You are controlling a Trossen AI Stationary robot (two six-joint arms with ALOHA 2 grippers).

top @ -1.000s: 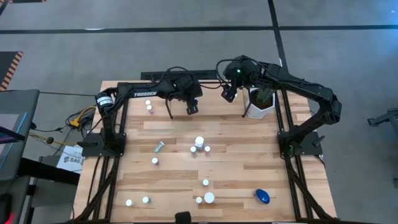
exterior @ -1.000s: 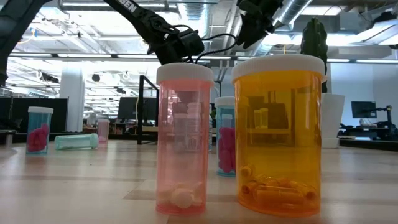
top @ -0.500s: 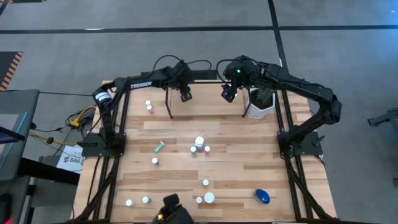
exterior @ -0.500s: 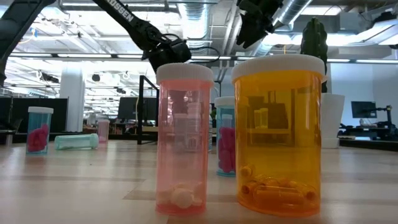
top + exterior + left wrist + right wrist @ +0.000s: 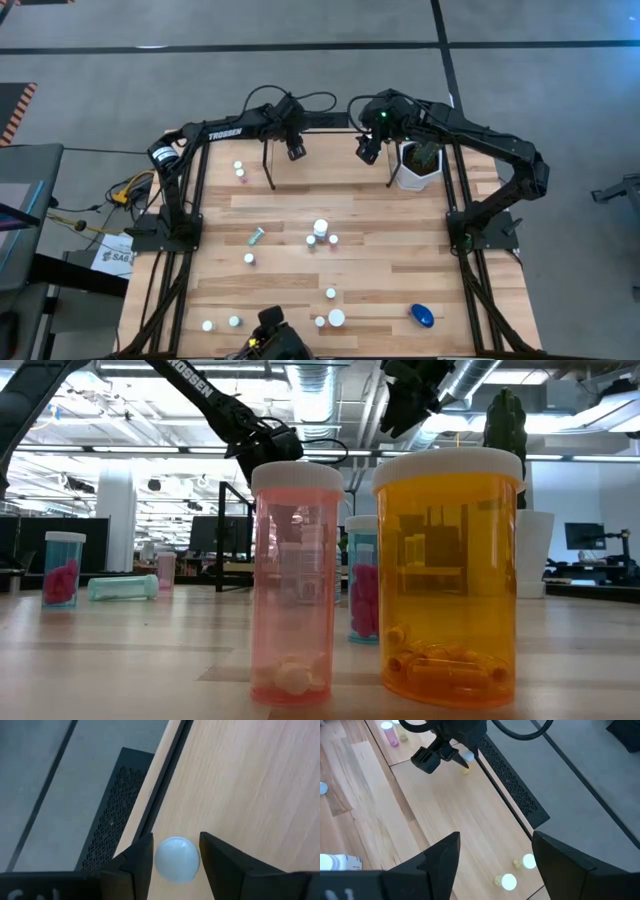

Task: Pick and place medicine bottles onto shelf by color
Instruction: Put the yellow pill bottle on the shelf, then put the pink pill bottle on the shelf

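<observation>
Left wrist: bottle (image 5: 176, 859) body hidden

Two bottles fill the foreground on the wooden worktop (image 5: 120, 660): a pink bottle (image 5: 296, 585) with a white cap and a few white pills at its bottom, and just beside it a wider orange bottle (image 5: 449, 575) holding orange capsules. Behind them stands a teal bottle (image 5: 362, 580). Farther off are another teal bottle (image 5: 62, 568), a pale green bottle (image 5: 122, 588) lying down, and what may be a small pink one (image 5: 166, 570). Two dark arms reach in overhead.
</observation>
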